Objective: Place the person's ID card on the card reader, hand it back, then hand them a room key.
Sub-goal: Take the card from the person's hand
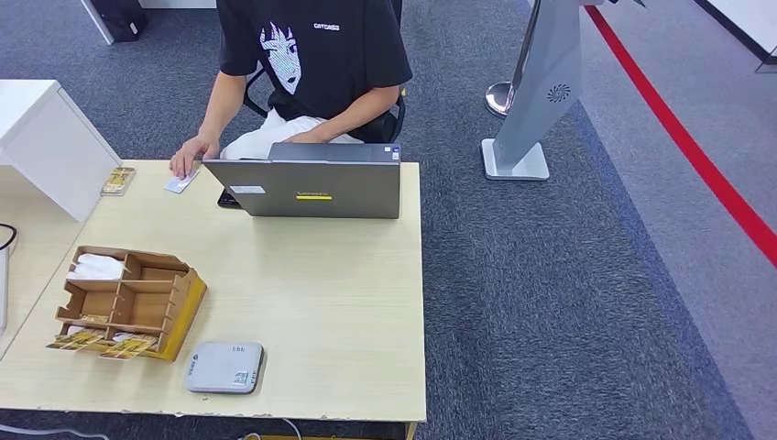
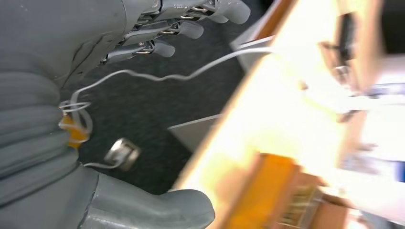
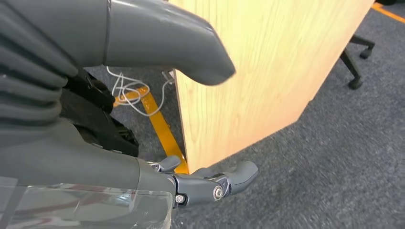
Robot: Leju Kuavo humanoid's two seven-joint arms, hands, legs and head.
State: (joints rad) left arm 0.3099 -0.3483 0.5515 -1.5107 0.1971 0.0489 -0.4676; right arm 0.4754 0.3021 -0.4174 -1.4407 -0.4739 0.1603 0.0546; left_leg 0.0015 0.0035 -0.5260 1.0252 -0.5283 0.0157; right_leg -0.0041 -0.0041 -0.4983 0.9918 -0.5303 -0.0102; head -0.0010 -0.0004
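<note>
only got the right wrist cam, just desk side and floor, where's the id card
Observer: A pale card, likely the ID card, lies at the table's far edge under the person's hand, left of the laptop.
Operator: and the reader
Observer: The grey card reader sits at the near edge, just right of the wooden card rack.
Operator: left hand holding anything
Observer: No. The left hand is off the table's edge, fingers apart, with nothing in it.
</note>
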